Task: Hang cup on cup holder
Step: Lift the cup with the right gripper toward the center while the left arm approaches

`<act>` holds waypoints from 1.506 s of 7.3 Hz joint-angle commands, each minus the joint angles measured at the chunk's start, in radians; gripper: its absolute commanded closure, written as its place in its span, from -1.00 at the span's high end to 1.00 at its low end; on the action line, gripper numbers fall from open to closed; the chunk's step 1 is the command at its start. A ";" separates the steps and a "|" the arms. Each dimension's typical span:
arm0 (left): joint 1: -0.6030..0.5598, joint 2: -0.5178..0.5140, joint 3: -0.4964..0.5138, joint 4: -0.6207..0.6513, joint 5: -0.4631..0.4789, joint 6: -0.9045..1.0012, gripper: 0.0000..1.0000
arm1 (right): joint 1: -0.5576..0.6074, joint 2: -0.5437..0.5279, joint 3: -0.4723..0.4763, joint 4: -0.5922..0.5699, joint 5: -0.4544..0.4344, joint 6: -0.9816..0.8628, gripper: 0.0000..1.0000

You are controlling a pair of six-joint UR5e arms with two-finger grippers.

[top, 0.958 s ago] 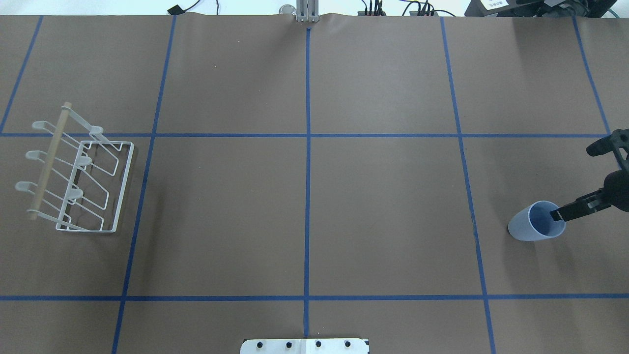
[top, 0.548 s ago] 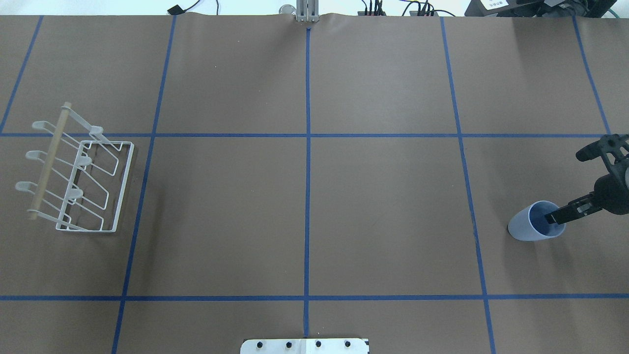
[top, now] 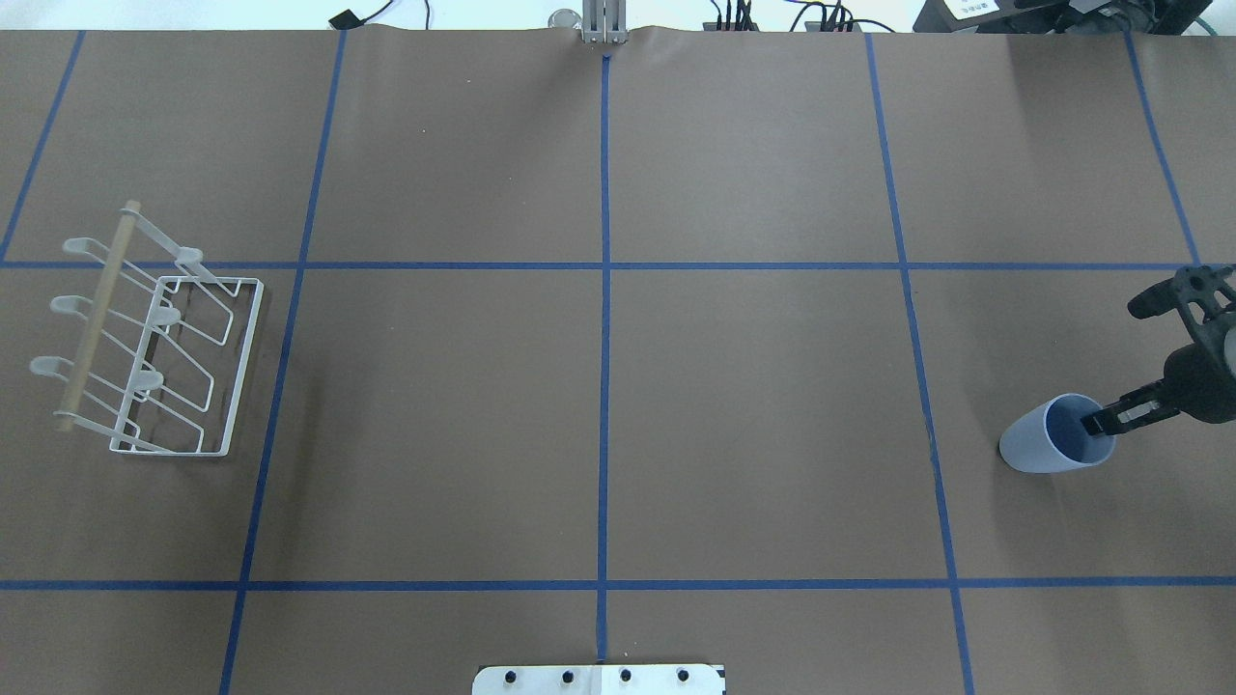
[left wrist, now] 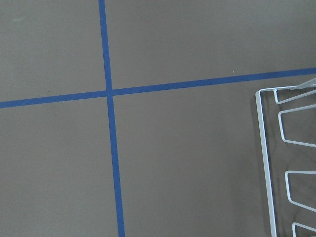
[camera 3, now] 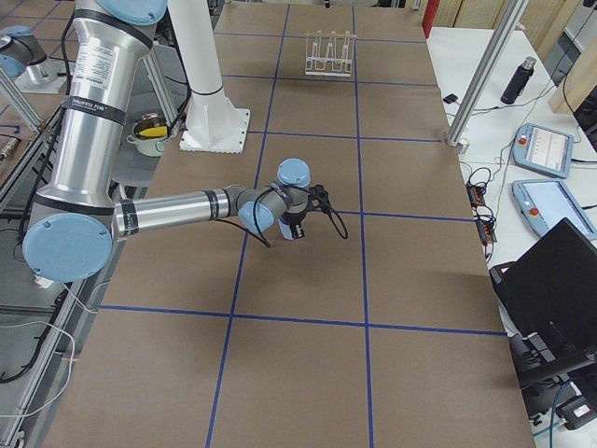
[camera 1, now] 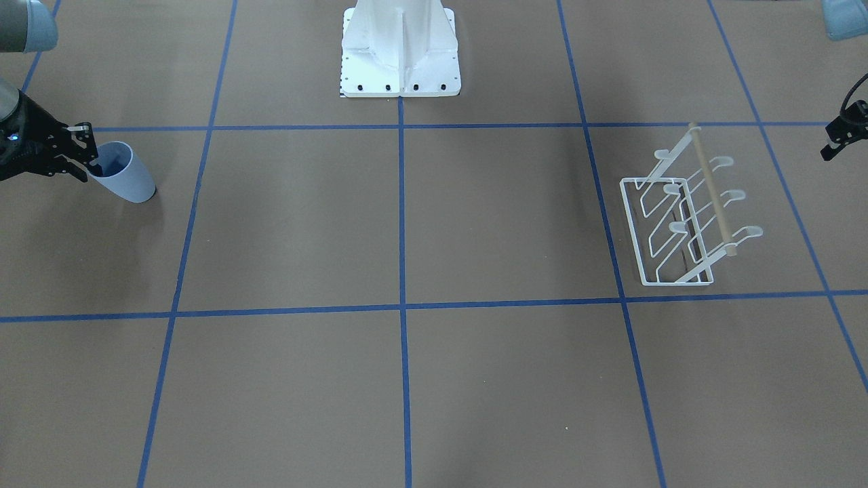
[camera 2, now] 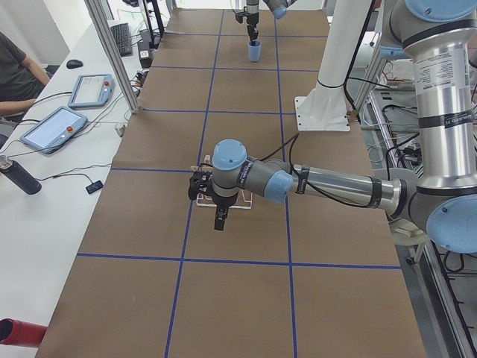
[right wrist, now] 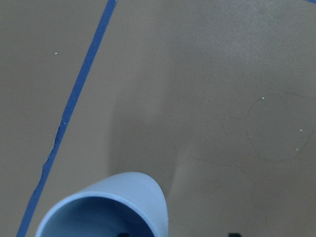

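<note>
The pale blue cup (top: 1038, 446) stands upright on the table at the far right, and shows at the left in the front view (camera 1: 129, 177). My right gripper (top: 1106, 425) is closing at the cup's rim, with one finger inside the cup and the other outside its wall. The right wrist view shows the cup (right wrist: 123, 197) between the two fingertips at the bottom edge. The white wire cup holder (top: 246, 367) with its wooden rod (top: 97, 319) stands at the far left. My left gripper (camera 2: 220, 218) hovers near the holder; I cannot tell whether it is open or shut.
The white bolted pedestal (camera 1: 400, 47) stands at the robot's side of the table, mid-width. Blue tape lines cross the brown table cover. The left wrist view shows the holder's base wire (left wrist: 264, 163) at its right edge.
My right gripper has shifted slightly to the left at the cup's rim, and its finger now reaches deeper into the cup. The cup and the holder have not moved.
</note>
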 commanded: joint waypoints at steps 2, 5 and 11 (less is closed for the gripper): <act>0.000 -0.002 0.002 0.000 0.000 0.000 0.96 | 0.072 0.011 0.029 0.000 0.121 -0.006 -1.00; 0.008 -0.069 -0.085 -0.027 -0.008 -0.191 0.96 | 0.180 0.098 0.027 0.006 0.334 0.082 -1.00; 0.164 -0.354 -0.046 -0.448 -0.112 -1.112 0.95 | 0.131 0.452 0.011 0.198 0.370 0.805 -1.00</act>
